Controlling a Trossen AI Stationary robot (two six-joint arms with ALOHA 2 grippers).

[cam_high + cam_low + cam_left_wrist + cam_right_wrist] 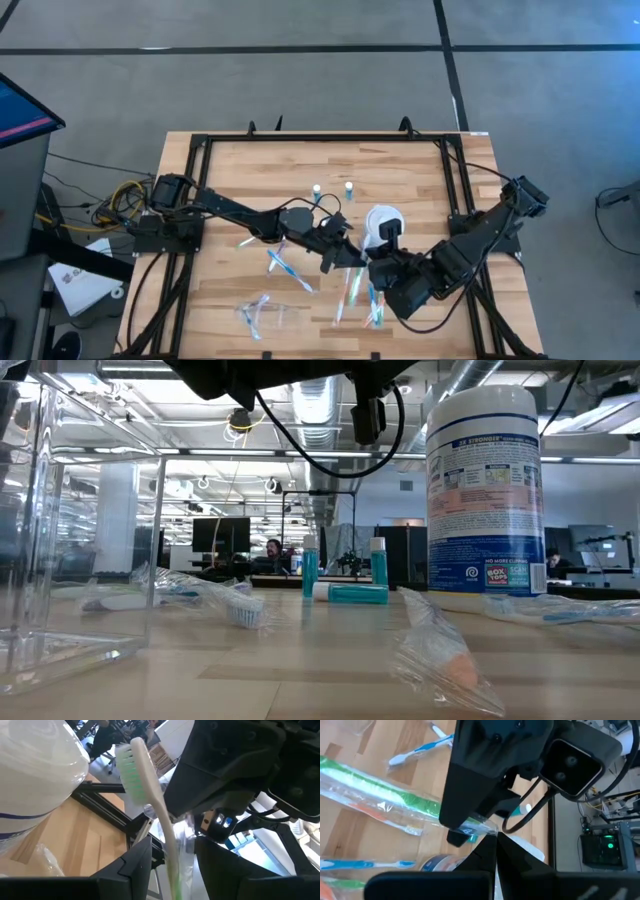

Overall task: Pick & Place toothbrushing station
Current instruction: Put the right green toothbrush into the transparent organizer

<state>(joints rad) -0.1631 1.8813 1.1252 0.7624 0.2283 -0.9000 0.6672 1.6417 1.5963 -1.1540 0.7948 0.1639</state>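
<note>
A: Both arms meet at mid-desk (pixel 400 160). The left tool (pixel 345 250) is part open around a green-bristled toothbrush (pixel 150 805), bristle end raised, right beside the right tool (pixel 385 270).

B: And the right tool (pixel 487 842)? Its fingers sit pressed together, pinching the mouth of a clear bag (pixel 477 826), with the left tool's dark body just above it.

A: The bag (pixel 355 290) is held above the desk with a green brush inside. Loose blue-accented brushes (pixel 285 268) lie below it.

B: From the low view, two bottles stand upright (pixel 310 570) and a third lies on its side (pixel 350 593) between them. A tall wipes canister (pixel 485 490) stands near.

A: A second crinkly bag (pixel 262 312) lies toward the desk's front-left.
</note>
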